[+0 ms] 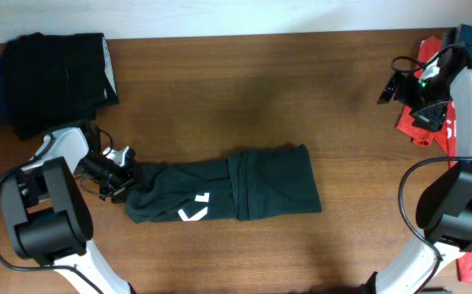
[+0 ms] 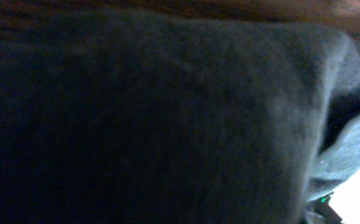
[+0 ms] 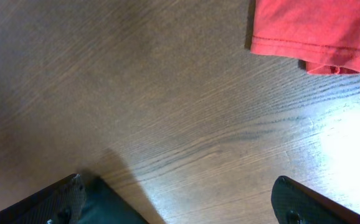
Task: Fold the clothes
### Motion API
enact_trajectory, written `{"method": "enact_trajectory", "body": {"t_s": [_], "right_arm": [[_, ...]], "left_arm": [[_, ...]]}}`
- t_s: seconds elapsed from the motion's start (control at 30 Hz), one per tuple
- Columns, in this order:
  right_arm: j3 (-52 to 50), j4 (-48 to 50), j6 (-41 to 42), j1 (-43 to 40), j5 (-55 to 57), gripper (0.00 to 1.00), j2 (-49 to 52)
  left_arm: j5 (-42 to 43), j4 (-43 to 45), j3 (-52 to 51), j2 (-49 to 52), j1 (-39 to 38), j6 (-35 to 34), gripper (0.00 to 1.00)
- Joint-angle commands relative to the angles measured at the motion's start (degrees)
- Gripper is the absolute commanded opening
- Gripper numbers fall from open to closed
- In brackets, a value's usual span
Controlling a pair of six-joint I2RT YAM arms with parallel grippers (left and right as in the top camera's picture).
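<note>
Lying in a long band across the front middle of the wooden table [image 1: 244,98], the dark green garment [image 1: 260,192] looks folded lengthwise. Correct? — Desk

Correct. Its right half sits flat and smooth, with a layer's edge crossing it near the middle. Its left end is bunched, and small white marks [image 1: 193,211] show near the front edge. — Photographer

And the arms? — Desk

The left gripper [image 1: 124,181] is at the bunched left end, touching the cloth. Its wrist camera sees only dark fabric, so I cannot tell whether the jaws are pinching it. The right gripper [image 3: 179,186] hangs over bare wood at the far right, fingers [image 3: 61,199] spread wide and holding nothing, near a red garment [image 3: 307,31]. A black pile of clothes [image 1: 52,77] lies at the far left corner. — Photographer
</note>
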Motion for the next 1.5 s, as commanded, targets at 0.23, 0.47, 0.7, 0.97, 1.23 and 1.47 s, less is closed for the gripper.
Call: {"method": "enact_trajectory", "body": {"t_s": [0.23, 0.47, 0.7, 0.97, 1.23, 1.47], "right_arm": [[0.13, -0.15, -0.13, -0.09, 0.74, 0.99, -0.28], [0.13, -0.15, -0.13, -0.09, 0.74, 0.99, -0.28], [0.13, -0.15, -0.13, -0.09, 0.72, 0.99, -0.28], [0.13, -0.15, -0.13, -0.09, 0.72, 0.99, -0.28], [0.13, -0.15, -0.13, -0.09, 0.74, 0.99, -0.28], [0.13, -0.15, -0.13, -0.09, 0.72, 0.99, -0.28]], "left_arm": [[-10.45, -2.86, 5.16, 1.49, -0.04, -7.39, 0.01], [-17.16, -18.86, 28.37, 1.49, -0.26, -12.87, 0.01], [-16.37, -29.86, 42.73, 1.49, -9.55, -12.85, 0.01], [-9.29, -25.94, 42.49, 1.51, -27.71, -12.85, 0.01], [-9.35, -23.67, 41.79, 1.53, -43.58, -14.4, 0.01], [-12.83, -23.3, 41.79, 2.95, -47.47, -14.4, 0.04]]}}
